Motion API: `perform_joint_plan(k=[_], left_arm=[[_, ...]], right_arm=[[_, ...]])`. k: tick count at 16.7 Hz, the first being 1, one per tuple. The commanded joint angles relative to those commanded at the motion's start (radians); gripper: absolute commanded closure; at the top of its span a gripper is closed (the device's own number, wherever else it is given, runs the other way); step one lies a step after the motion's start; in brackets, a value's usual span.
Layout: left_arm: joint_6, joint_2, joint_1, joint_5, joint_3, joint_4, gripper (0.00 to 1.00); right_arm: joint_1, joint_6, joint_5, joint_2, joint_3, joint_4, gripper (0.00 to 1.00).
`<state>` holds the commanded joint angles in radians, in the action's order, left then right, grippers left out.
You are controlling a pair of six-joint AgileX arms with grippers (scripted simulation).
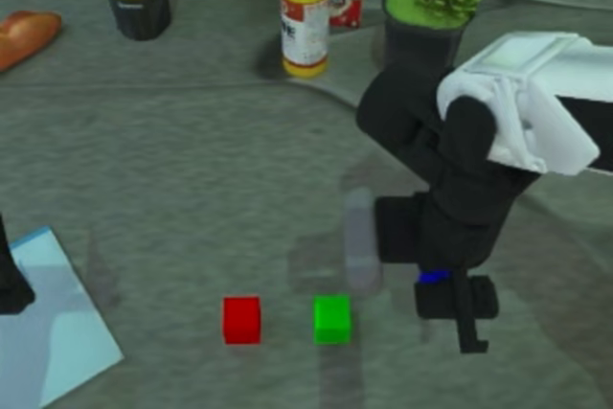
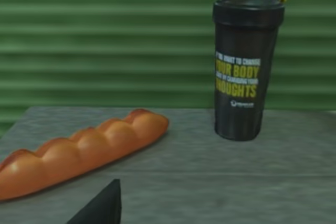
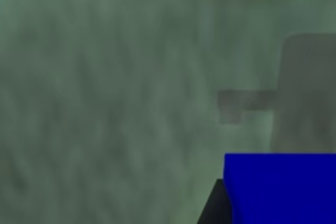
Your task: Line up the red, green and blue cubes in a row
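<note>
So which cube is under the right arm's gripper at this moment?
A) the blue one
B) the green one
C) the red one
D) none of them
A: in the top view only a sliver of the blue cube shows beneath the right gripper, and it fills the corner of the right wrist view, while the red cube and green cube sit free on the table.

Red cube (image 1: 241, 319); green cube (image 1: 331, 319)

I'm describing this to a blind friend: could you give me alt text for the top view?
The right arm's hand holds a blue cube to the right of a green cube and a red cube on a grey table. A yellow bottle stands behind.
</note>
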<state>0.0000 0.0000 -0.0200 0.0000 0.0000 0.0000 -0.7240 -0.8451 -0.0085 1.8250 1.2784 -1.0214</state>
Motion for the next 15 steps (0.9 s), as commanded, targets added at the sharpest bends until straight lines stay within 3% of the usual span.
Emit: perform_joint_plan(k=[5, 10, 15], left_arm=[[0.000, 0.000, 0.000, 0.000, 0.000, 0.000, 0.00], [0.000, 0.000, 0.000, 0.000, 0.000, 0.000, 0.00], [0.000, 0.000, 0.000, 0.000, 0.000, 0.000, 0.00]], right_arm=[[-0.002, 0.002, 0.000, 0.060, -0.118, 0.185, 1.00], [-0.002, 0.002, 0.000, 0.065, -0.128, 0.197, 1.00], [-0.002, 0.002, 0.000, 0.065, -0.128, 0.197, 0.62]])
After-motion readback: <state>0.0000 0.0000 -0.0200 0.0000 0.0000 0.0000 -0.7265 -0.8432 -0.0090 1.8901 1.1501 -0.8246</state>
